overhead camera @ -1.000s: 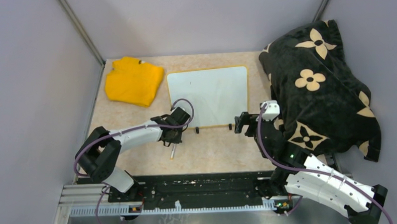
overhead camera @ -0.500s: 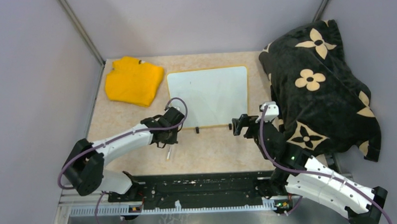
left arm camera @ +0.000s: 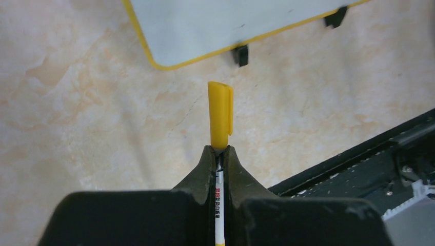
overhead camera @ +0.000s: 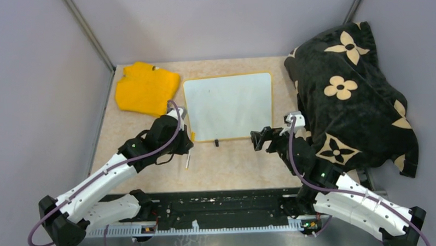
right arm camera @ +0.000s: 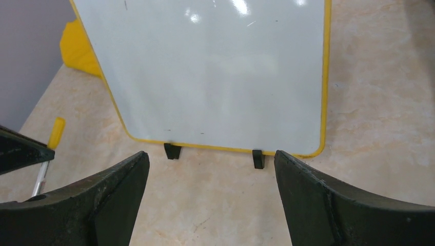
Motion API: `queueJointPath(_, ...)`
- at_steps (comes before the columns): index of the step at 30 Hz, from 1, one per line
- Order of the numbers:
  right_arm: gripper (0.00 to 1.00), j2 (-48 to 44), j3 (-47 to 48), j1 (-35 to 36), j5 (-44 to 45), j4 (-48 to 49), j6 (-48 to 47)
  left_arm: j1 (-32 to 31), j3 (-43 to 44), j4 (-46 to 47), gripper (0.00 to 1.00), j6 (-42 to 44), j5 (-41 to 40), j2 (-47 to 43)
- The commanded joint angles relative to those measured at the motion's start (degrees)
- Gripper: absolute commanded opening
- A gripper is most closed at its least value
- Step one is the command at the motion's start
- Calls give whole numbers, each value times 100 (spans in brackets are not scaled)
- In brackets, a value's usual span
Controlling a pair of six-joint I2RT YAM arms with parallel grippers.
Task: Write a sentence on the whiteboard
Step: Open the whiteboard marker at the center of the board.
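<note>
Marbled beige tabletop (overhead camera: 233,163), blank whiteboard (overhead camera: 229,103) lying flat at mid-back.
No sentence on it yet; left gripper (left arm camera: 219,152) pinches a yellow-capped marker (left arm camera: 220,115) just off its near-left corner, cap on; right gripper (right arm camera: 210,155) gapes wide before its feet, probably to uncap or steady.

My overhead camera looks down from high behind the near edge of the table (overhead camera: 234,166), far enough back to hold all of it. Both wrist cameras sit close over it, aimed toward its far edge. All three views share the near edge of the whiteboard (overhead camera: 229,103) and its black feet (right arm camera: 173,150).
</note>
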Motion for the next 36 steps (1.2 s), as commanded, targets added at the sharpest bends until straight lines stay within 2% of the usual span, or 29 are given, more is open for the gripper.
queueJointPath(1, 90, 48, 353, 34, -560, 514, 95, -19, 210, 1122, 0, 396, 400, -356)
queueJointPath(6, 90, 122, 450, 34, -1220, 697, 198, -21, 457, 2112, 0, 510, 973, -294)
queueJointPath(16, 85, 938, 745, 38, -2338, 1320, 587, -18, 31, 4369, 0, -281, 1778, -573)
queueJointPath(25, 85, 1310, 929, 51, -3506, 2938, 660, -18, -215, 5129, 0, -746, 2068, -972)
queueJointPath(36, 83, 1965, 1224, 51, -4268, 4000, 1278, -18, -453, 5592, 0, -1086, 2413, -1210)
